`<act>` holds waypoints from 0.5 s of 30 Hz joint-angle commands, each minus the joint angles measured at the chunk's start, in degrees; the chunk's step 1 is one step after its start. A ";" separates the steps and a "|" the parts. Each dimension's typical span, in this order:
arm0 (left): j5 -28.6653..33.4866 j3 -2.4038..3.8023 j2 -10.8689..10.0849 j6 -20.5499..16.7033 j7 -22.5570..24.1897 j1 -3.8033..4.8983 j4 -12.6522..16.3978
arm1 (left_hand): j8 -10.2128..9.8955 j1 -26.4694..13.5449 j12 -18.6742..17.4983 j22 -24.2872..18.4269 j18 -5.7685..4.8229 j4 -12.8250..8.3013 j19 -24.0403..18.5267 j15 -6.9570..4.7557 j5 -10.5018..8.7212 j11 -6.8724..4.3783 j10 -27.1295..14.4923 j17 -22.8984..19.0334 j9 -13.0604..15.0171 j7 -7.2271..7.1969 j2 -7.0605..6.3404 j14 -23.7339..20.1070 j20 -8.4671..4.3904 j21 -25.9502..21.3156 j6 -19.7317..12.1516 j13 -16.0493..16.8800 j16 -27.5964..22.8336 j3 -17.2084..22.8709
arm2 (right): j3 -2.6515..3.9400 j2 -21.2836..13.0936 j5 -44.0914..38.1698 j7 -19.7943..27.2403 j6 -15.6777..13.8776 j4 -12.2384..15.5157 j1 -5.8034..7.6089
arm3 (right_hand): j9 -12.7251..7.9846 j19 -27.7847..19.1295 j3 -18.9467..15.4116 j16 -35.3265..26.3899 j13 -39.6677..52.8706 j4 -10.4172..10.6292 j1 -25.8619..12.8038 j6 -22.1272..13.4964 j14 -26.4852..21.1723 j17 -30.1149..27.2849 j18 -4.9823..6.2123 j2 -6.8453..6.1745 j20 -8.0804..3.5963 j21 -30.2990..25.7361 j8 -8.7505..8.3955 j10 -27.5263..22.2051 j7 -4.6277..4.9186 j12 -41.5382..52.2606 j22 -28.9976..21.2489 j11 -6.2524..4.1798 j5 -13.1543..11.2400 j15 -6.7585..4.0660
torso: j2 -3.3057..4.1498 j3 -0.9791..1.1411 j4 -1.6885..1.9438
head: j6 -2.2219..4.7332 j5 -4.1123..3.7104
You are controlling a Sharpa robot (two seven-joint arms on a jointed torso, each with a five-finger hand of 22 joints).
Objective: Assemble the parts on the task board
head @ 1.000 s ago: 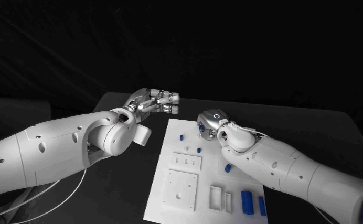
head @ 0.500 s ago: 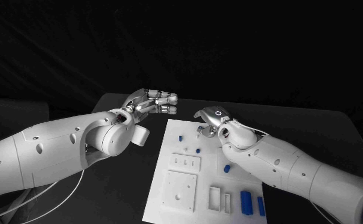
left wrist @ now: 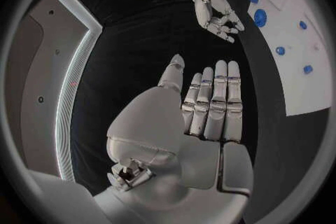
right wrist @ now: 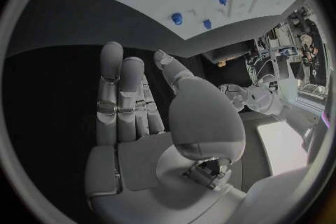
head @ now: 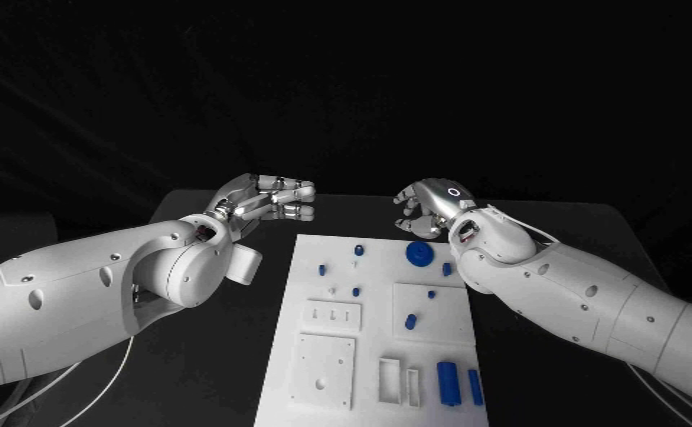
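My right robot hand (head: 428,204) hovers over the bare black desk (head: 562,237) just beyond the far edge of the flat white task board (head: 378,347). It holds nothing; the right wrist view shows its fingers (right wrist: 115,103) bent and side by side. My left robot hand (head: 271,197) hangs off the board's far-left corner, also holding nothing, fingers (left wrist: 213,101) extended in a row.

The round blue toothed gear (head: 420,253) lies flat on the board's far end, toward me from the right hand and just beside it. It is the part nearest either hand, and the right is plainly the closer. Being round, it has no long axis to line up with.

Small blue pegs (head: 356,248) sit near the gear on its left; a short blue part (head: 447,269) lies close on its right, near the board's right edge. Two blue cylinders (head: 447,379) lie at the near end, long axes running away from me, well apart from both hands.

Judgement: open room above the gear and over the desk beyond the far edge; a top-down reach by the right hand looks freest, minding the short part.
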 commanded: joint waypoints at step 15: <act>-0.21 0.01 -0.51 1.22 0.86 0.18 -0.52 | 0.07 0.18 0.09 -0.07 -0.61 -0.29 -0.39 0.10 0.05 -0.13 0.07 -0.02 0.05 -0.14 -0.21 -0.05 0.16 0.32 -0.20 0.06 0.37 0.24 | 0.37 -2.93 12.48 -1.03 13.35 -0.21 -0.49 | -0.05 1.56 -11.46 6.47 61.07 2.56 1.16 -1.86 -1.33 17.17 -1.70 1.51 -1.04 17.48 0.09 -4.80 -0.63 58.01 17.52 -1.55 0.07 -0.91 | -0.31 1.08 -1.64 | -0.69 -1.39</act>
